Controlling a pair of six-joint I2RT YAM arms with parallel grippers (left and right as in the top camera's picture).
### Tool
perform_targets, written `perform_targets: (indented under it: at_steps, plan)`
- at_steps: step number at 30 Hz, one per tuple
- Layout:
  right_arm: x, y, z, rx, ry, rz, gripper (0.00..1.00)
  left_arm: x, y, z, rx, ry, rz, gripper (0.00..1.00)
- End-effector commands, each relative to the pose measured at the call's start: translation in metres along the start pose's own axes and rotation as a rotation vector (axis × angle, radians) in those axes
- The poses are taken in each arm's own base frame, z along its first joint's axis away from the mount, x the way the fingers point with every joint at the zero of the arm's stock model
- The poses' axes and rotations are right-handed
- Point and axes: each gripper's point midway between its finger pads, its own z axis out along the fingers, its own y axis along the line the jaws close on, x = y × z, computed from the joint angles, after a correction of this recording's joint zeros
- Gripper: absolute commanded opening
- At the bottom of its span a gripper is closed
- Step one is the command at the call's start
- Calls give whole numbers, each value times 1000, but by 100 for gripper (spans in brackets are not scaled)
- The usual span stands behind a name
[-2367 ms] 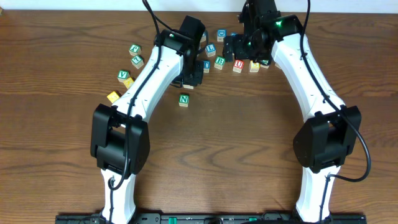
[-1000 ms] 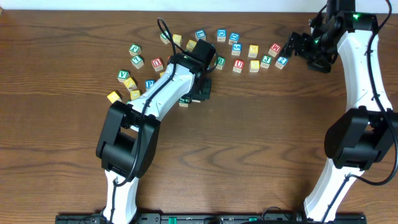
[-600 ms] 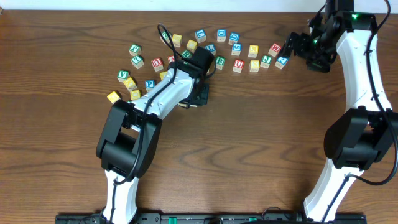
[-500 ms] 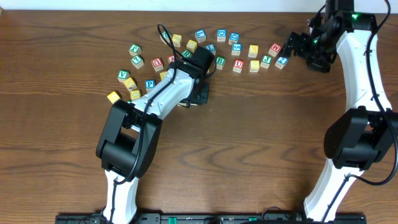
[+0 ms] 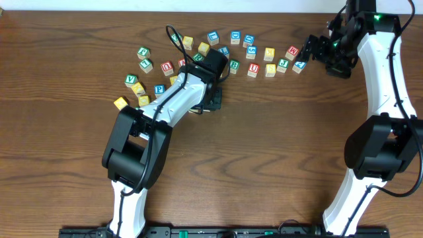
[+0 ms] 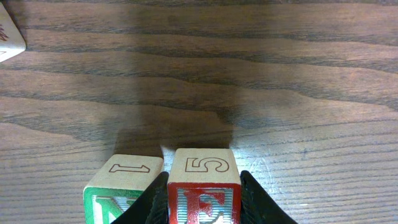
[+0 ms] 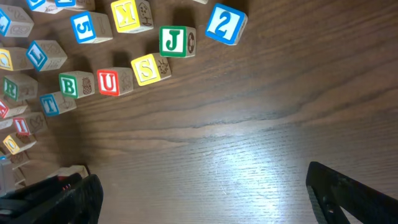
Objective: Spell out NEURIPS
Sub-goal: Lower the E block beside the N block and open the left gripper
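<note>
My left gripper [image 6: 204, 191] is shut on the red E cube [image 6: 204, 205], low over the wood. The green N cube [image 6: 115, 200] sits right against the E cube's left side. In the overhead view the left gripper [image 5: 210, 99] is just below the arc of cubes and hides both. The red U cube [image 5: 253, 69] [image 7: 108, 81] lies in the arc, and a blue P cube [image 5: 159, 89] lies at the left. A green R cube [image 7: 9, 87] shows at the left edge of the right wrist view. My right gripper [image 5: 316, 50] [image 7: 205, 196] hangs open and empty at the arc's right end.
Several other lettered cubes lie in the arc, among them the green B [image 7: 68, 85], yellow S [image 7: 145, 68], green J [image 7: 173, 40] and blue 2 [image 7: 224, 23]. A yellow cube [image 5: 120, 102] lies at the far left. Bare wooden table [image 5: 264, 152] spreads below.
The right arm has swung from the middle of the cube row out to the far right. The left gripper has shifted down beside the N cube. Nothing has moved in the last half second.
</note>
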Motion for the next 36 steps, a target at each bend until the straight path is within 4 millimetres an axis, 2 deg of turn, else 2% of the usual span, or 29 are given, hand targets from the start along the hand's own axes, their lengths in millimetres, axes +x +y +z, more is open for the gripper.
perform_targets:
  at_steps: [1, 8, 9, 11, 21, 26, 36]
  plan:
    - [-2, 12, -20, -19, -45, -34, 99, 0, 5, 1, -21, -2, -14, 29]
    - [-2, 12, -20, -19, -44, -34, 99, 1, 5, 1, -22, 1, -14, 29]
    - [-2, 12, -20, -19, -44, -34, 99, 1, 6, 0, -23, 1, -14, 40]
    - [-2, 12, -20, -19, -44, -34, 99, 1, 5, 1, -22, 1, -14, 40]
    - [-1, 12, -20, -18, -41, -32, 99, 1, 6, 0, -23, 2, -16, 40]
    - [-1, 12, -20, -18, -41, -33, 99, 4, 7, 0, -27, 12, -67, 35]
    - [-1, 12, -20, -18, -41, -33, 99, 10, 9, 0, -41, 35, -189, 34]
